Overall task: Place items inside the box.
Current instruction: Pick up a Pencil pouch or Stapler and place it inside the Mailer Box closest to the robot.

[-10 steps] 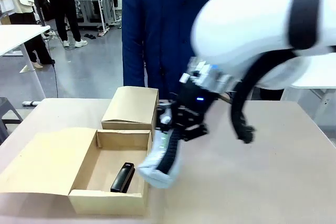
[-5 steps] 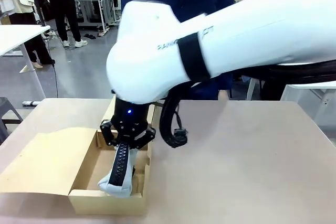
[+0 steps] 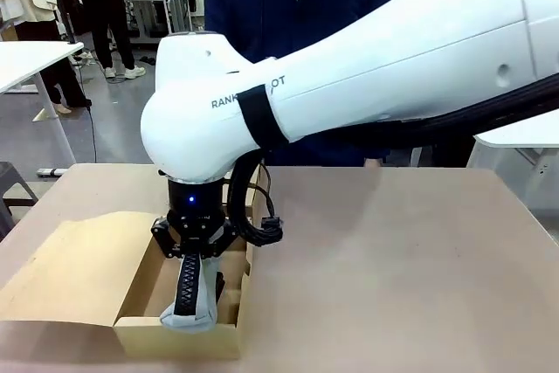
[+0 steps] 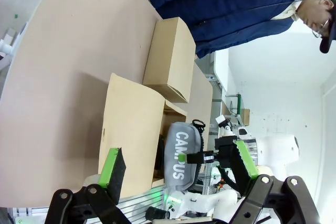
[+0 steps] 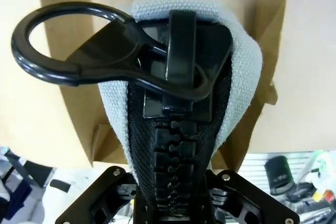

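Observation:
The grey zip pencil case (image 3: pixel 190 303), printed "CAMPUS" (image 4: pixel 181 150), hangs upright with its lower end inside the open cardboard box (image 3: pixel 144 290). My right gripper (image 3: pixel 194 255) is shut on its upper part. In the right wrist view the case (image 5: pixel 178 103), with its black zip and ring pull, is clamped in the right gripper (image 5: pixel 173 203). A dark sliver beside the case looks like the black stapler (image 3: pixel 218 284), mostly hidden. My left gripper (image 4: pixel 178 163) stands open and holds nothing. The navy pouch and the yellow tool are out of view.
A smaller closed cardboard box (image 4: pixel 170 59) stands just behind the open one, whose lid flap (image 3: pixel 70 268) lies out to the left. A person in a blue coat (image 3: pixel 297 6) stands at the far side. My right arm (image 3: pixel 367 67) spans the table.
My right arm has swung left with the pencil case, from beside the box's right wall to over the box, and lowered the case into it.

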